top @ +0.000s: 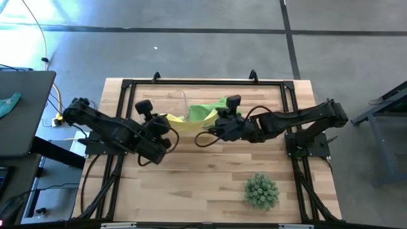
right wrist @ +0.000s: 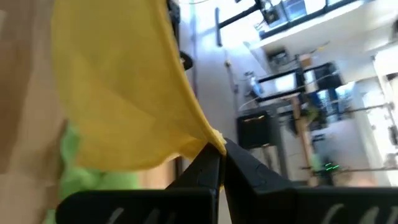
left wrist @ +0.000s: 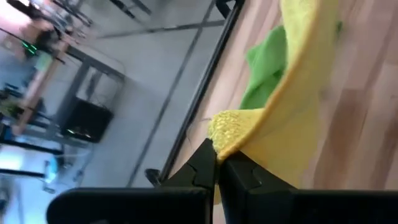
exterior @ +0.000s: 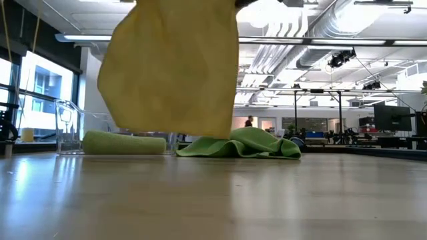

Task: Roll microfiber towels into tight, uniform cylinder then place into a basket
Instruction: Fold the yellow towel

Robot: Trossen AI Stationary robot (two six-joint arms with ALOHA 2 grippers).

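A bright yellow towel [exterior: 170, 67] hangs spread between my two grippers above the table's far middle; it also shows in the high view [top: 184, 122]. My left gripper [left wrist: 217, 163] and my right gripper [right wrist: 222, 163] are each shut on an upper corner. A lime green towel [top: 206, 109] lies crumpled on the table behind it. A second green towel, rolled into a cylinder [exterior: 123, 143], lies by the clear basket [exterior: 69, 127]; whether it is inside, I cannot tell. My left gripper pinches one upper corner [left wrist: 227, 127] of the yellow towel between its two fingers. The cloth runs off from there toward the other gripper and hangs below. My right gripper pinches the other upper corner [right wrist: 214, 140] between its two fingers. The towel's upper edge sags a little between the two holds, and its lower edge [exterior: 173, 132] hangs clear of the table.
A spiky green ball-shaped plant [top: 261, 191] stands near the table's front right. A teal cloth [top: 9, 105] lies on a side surface off the table's left. Bare wood lies in the table's near half [top: 191, 184].
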